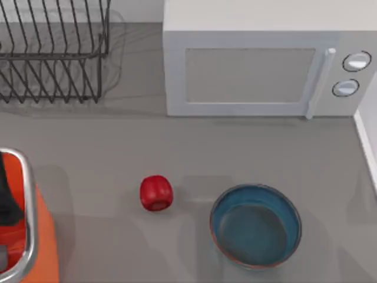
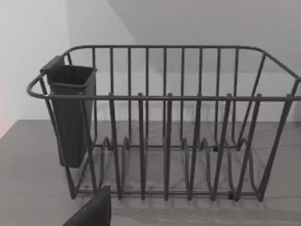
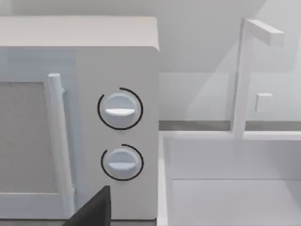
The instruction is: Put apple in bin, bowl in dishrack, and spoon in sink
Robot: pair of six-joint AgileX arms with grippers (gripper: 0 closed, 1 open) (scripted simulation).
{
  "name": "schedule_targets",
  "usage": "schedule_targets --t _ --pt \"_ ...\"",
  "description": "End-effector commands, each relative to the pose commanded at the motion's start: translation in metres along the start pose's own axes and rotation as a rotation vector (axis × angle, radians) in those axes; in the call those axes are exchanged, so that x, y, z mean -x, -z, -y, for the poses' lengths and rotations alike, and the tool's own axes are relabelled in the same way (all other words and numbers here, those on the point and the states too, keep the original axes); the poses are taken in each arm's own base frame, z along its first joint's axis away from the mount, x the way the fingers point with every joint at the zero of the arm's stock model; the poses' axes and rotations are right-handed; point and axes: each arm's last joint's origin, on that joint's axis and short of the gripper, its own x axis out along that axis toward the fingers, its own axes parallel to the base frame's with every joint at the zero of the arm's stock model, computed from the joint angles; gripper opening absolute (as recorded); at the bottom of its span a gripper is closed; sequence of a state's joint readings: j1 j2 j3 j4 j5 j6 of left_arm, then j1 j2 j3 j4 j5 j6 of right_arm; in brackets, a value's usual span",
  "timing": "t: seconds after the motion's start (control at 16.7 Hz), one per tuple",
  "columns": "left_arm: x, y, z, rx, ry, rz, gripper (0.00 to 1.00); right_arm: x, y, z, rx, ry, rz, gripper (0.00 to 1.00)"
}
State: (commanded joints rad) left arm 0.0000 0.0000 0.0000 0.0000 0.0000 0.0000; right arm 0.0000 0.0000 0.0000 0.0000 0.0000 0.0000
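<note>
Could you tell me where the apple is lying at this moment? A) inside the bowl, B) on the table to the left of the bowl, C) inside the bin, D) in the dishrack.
B: in the top view the apple rests on the bare grey table, apart from and left of the bowl, with the bin farther left.
</note>
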Motion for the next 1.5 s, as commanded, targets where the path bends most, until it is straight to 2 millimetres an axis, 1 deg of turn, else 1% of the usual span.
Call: schedule_targets --t 0.18,0.36,0.6,0.72,0.84,1.02,1.14,1.32,1.5 --pt "0.000 -0.001 0.000 -0.003 0.003 -0.007 1.00 0.000 0.000 0.000 0.000 0.000 0.000 1.00" --pt "-0.002 -0.013 0.003 -0.029 0.030 -0.074 1.00 0.000 0.000 0.000 0.000 0.000 0.000 1.00" --pt "-0.014 -0.041 0.012 -0.112 0.110 -0.253 1.00 0.000 0.000 0.000 0.000 0.000 0.000 1.00" --pt "-0.026 -0.058 0.020 -0.175 0.170 -0.368 1.00 0.000 0.000 0.000 0.000 0.000 0.000 1.00" --pt "-0.044 -0.074 0.031 -0.252 0.242 -0.494 1.00 0.000 0.000 0.000 0.000 0.000 0.000 1.00" --pt "-0.078 -0.091 0.057 -0.390 0.369 -0.688 1.00 0.000 0.000 0.000 0.000 0.000 0.000 1.00" --pt "-0.104 -0.096 0.079 -0.494 0.463 -0.816 1.00 0.000 0.000 0.000 0.000 0.000 0.000 1.00" --pt "-0.140 -0.090 0.120 -0.658 0.608 -0.995 1.00 0.000 0.000 0.000 0.000 0.000 0.000 1.00" --pt "-0.168 -0.071 0.164 -0.815 0.744 -1.149 1.00 0.000 0.000 0.000 0.000 0.000 0.000 1.00"
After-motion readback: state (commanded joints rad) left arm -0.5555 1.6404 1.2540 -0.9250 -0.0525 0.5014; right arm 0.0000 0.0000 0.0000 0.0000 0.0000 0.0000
